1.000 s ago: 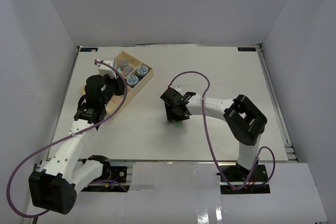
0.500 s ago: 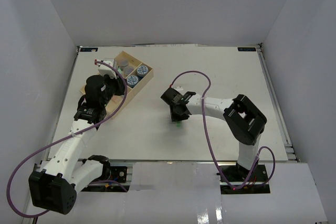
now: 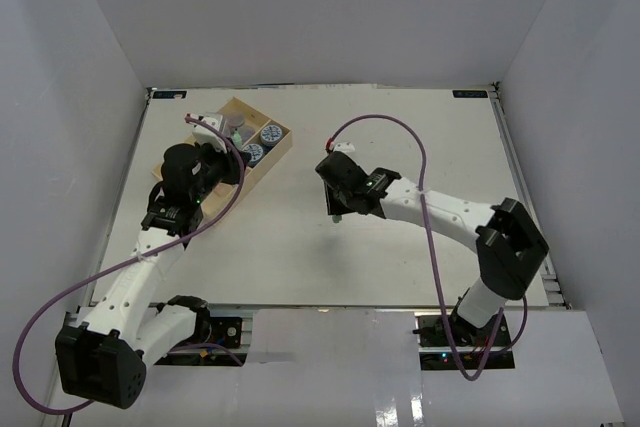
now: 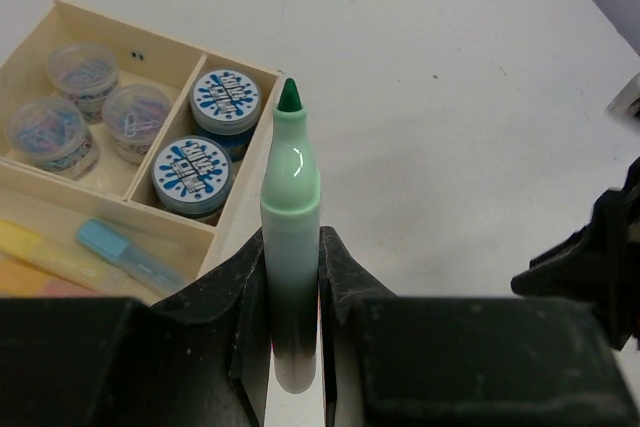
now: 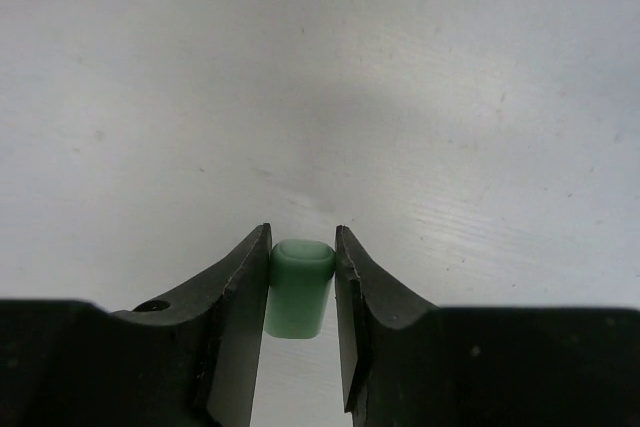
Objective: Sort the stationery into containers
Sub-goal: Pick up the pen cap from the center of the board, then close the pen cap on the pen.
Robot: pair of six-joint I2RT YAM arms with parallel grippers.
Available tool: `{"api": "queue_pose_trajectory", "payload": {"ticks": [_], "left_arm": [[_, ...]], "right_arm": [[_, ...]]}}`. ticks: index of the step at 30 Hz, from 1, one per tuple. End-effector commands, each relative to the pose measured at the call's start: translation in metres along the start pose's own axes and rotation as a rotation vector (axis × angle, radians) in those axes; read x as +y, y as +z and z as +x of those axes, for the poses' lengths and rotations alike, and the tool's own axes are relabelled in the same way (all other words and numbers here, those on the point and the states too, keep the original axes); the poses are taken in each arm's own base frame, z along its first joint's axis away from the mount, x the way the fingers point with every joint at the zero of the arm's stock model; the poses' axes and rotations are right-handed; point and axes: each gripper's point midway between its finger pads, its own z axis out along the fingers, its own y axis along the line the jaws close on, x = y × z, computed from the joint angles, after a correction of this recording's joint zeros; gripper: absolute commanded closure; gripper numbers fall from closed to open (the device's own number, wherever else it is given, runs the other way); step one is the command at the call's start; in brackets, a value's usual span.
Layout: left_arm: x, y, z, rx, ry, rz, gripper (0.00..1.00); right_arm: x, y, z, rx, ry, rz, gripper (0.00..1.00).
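My left gripper (image 4: 291, 239) is shut on a green marker (image 4: 290, 172), uncapped, its dark tip pointing away. It hovers by the near right side of the pale-wood tray (image 4: 100, 199). One small section holds two jars with blue-and-white lids (image 4: 224, 97); the other holds three clear tubs of small coloured things. The long section holds a yellow stick (image 4: 40, 247) and a blue stick (image 4: 120, 247). My right gripper (image 5: 300, 247) is shut on a stubby green piece (image 5: 298, 292), held above the bare table. In the top view the left gripper (image 3: 232, 155) is at the tray (image 3: 237, 102) and the right gripper (image 3: 337, 211) is mid-table.
White walls close in the table on the left, the back and the right. A purple cable (image 3: 385, 119) loops above the right arm. In the left wrist view the right arm's dark wrist (image 4: 600, 257) shows at the right edge.
My right gripper has taken the green piece off the table and lifted it. The right arm has stretched out, its elbow swinging right. The left arm has barely moved.
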Motion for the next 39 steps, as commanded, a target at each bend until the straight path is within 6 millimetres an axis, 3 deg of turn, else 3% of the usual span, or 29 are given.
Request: {"api": "queue_pose_trajectory", "payload": {"ticks": [1, 4, 5, 8, 9, 16, 27, 34, 39], "left_arm": [[-0.026, -0.005, -0.007, -0.033, 0.005, 0.147, 1.00], [-0.048, -0.009, -0.009, -0.050, 0.013, 0.275, 0.99], [-0.059, -0.012, -0.012, -0.063, 0.014, 0.339, 0.99], [-0.074, -0.017, -0.013, -0.078, 0.000, 0.434, 0.98], [-0.081, -0.019, -0.011, -0.071, -0.005, 0.482, 0.98], [-0.101, -0.026, -0.007, -0.069, -0.027, 0.619, 0.96], [-0.105, -0.023, -0.002, -0.052, -0.058, 0.644, 0.97], [-0.099, -0.019, -0.001, -0.059, -0.062, 0.603, 0.97], [-0.096, -0.018, -0.003, -0.063, -0.062, 0.585, 0.97]], "right_arm": [[0.009, -0.052, -0.073, -0.272, 0.005, -0.059, 0.87], [0.014, -0.097, -0.122, -0.490, 0.010, -0.126, 0.89], [0.016, -0.120, -0.144, -0.603, 0.012, -0.163, 0.89], [0.015, -0.153, -0.173, -0.752, 0.040, -0.185, 0.92], [0.018, -0.174, -0.189, -0.834, 0.070, -0.219, 0.92], [0.032, -0.227, -0.239, -1.066, 0.102, -0.291, 0.92], [0.087, -0.239, -0.265, -1.179, 0.103, -0.354, 0.92], [0.118, -0.244, -0.265, -1.203, 0.071, -0.367, 0.92], [0.135, -0.233, -0.260, -1.183, 0.032, -0.349, 0.92]]}}
